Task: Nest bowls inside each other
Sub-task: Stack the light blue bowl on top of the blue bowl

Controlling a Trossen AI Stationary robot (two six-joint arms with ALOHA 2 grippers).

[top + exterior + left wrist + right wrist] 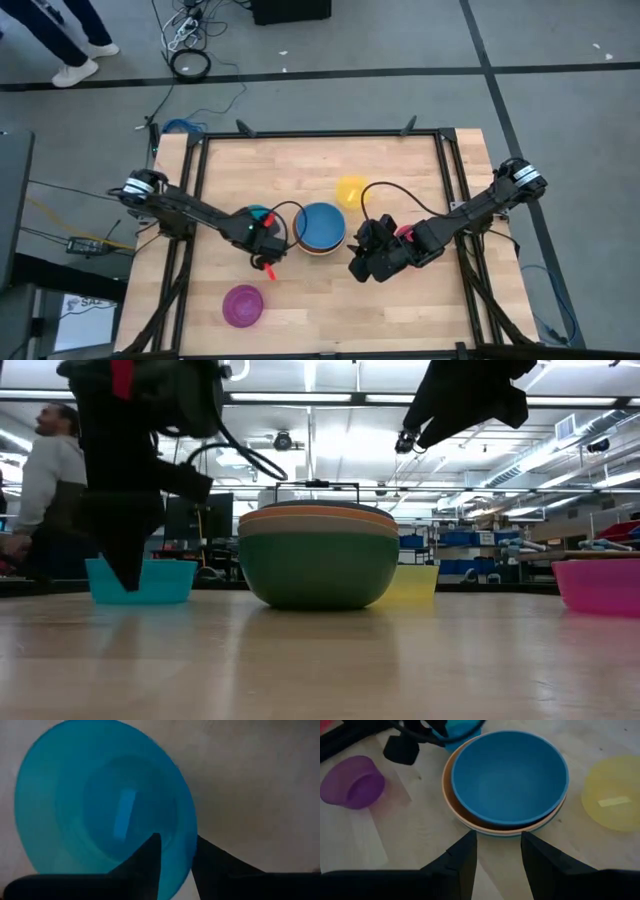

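1. Stack of nested round plastic bowls (pixel 320 228), blue one innermost, mid-table; landmark.
2. Left gripper (pixel 175 855) beside stack; fingers straddle rim of round teal plastic bowl (pixel 100 800).
3. Right gripper (pixel 498 851) opposite stack; fingers apart, empty.
4. Yellow bowl (pixel 351 189) behind stack; magenta bowl (pixel 243 305) in front.

Two dark, slender six-joint robot arms, the left arm (pixel 190 208) and the right arm (pixel 470 212), ended in pale rounded base joints at the table's sides. Black cables looped over both wrists, small red parts showed near each gripper, and each gripper carried tapered black fingers (pixel 465 862).
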